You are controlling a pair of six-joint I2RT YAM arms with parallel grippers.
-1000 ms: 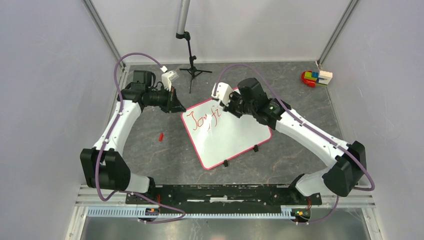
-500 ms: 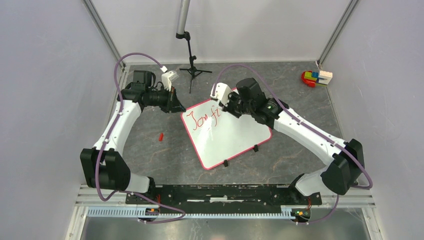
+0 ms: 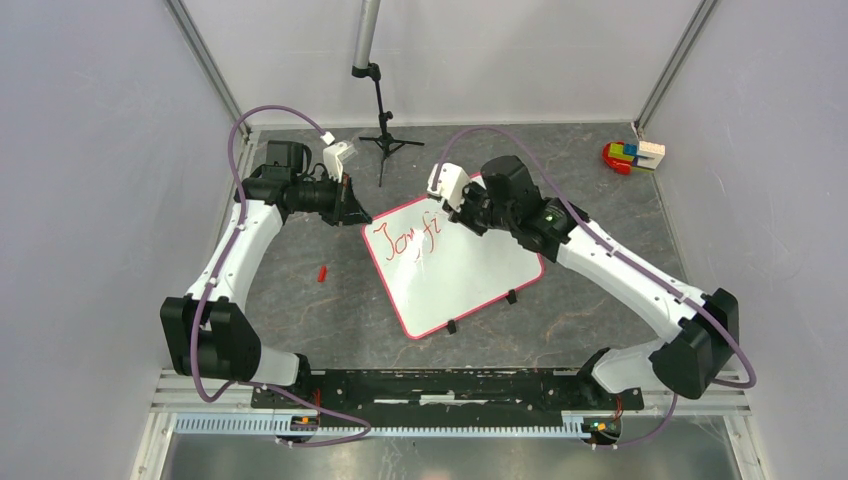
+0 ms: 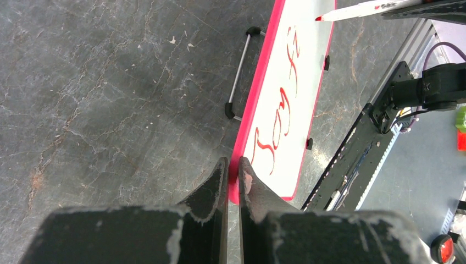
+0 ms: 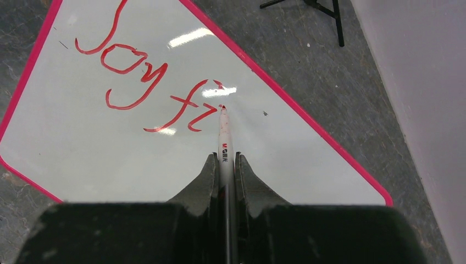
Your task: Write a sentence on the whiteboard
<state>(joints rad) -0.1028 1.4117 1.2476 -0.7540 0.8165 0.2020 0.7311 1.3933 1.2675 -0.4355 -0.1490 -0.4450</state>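
The whiteboard (image 3: 455,270) stands propped at a slant mid-table, white with a red-pink frame and two black clip feet. Red cursive strokes of the sentence (image 3: 405,240) run near its far-left corner, reading roughly "Joy fi" in the right wrist view (image 5: 148,82). My left gripper (image 3: 352,212) is shut on the board's frame (image 4: 258,99) at its far-left corner (image 4: 233,168). My right gripper (image 3: 455,212) is shut on a white marker (image 5: 225,143) with a red tip. The tip (image 5: 222,108) sits at the end of the last stroke. The marker also shows in the left wrist view (image 4: 362,9).
A small black tripod stand (image 3: 383,135) stands behind the board. A red marker cap (image 3: 321,272) lies on the grey table left of the board. A pile of coloured blocks (image 3: 632,155) sits at the far right corner. Grey walls close in both sides.
My right gripper has shifted slightly right and back with the marker, and the last letter has gained a stroke. The left arm and the board have not moved.
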